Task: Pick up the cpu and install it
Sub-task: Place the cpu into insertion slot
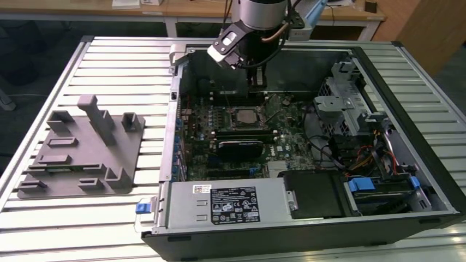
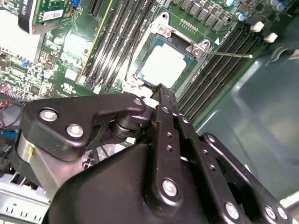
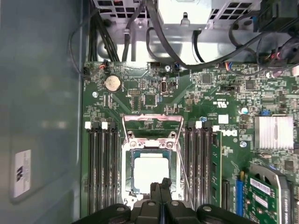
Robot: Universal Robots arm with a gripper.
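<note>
End effector (image 3: 161,186) near socketed cpu (image 3: 149,171)

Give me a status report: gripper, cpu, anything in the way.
Gripper shut, empty, at the edge of the socket. Cpu lying in the socket, retention frame open. Nothing lying over the cpu.

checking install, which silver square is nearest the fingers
The flat silver-grey square cpu in the metal-framed socket, close by the fingers; the ribbed silver heatsink lies farther off.

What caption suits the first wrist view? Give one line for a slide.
Shut claw at the edge of the cpu, seated in its socket with the metal frame open.
</note>
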